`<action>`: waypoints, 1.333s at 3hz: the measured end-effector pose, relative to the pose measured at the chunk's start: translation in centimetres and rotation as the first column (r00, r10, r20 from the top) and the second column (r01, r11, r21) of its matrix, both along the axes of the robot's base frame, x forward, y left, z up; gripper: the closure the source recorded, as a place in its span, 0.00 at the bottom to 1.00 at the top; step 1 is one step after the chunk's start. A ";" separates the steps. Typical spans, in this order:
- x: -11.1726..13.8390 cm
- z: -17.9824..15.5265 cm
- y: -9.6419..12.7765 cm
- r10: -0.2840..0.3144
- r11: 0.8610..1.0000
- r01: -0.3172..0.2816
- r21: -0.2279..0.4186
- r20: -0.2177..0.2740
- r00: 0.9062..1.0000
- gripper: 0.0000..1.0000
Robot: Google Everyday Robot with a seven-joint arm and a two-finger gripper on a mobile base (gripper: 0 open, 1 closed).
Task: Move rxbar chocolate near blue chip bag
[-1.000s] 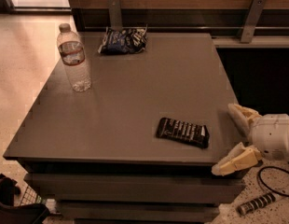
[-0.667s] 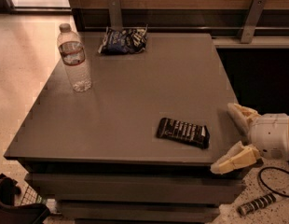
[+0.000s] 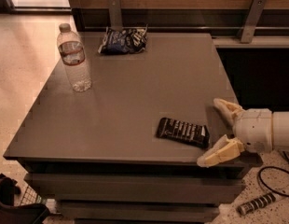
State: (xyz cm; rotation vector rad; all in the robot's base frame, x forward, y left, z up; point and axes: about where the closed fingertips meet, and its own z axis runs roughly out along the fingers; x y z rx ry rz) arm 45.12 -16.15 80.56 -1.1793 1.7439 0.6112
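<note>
At right edge of table [image 3: 135, 92]: one gripper [image 3: 210, 132], fingers [image 3: 223, 150] apart | one rxbar chocolate [image 3: 182, 131] | one blue chip bag [image 3: 123, 40] | one bottle [image 3: 74, 59]

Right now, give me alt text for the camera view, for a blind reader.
The robot's open tool sits at the front right edge of the table, just beside the rxbar chocolate lying flat there. The blue chip bag lies at the far edge, and a water bottle stands upright at far left.
</note>
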 end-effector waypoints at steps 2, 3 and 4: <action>-0.2 0.8 2.8 0.040 0.998 -0.041 0.053 0.028 0.999 0.00; 0.0 1.3 3.3 0.043 0.997 -0.045 0.064 0.037 0.998 0.00; 0.2 0.5 3.5 0.049 0.997 -0.051 0.066 0.021 0.999 0.13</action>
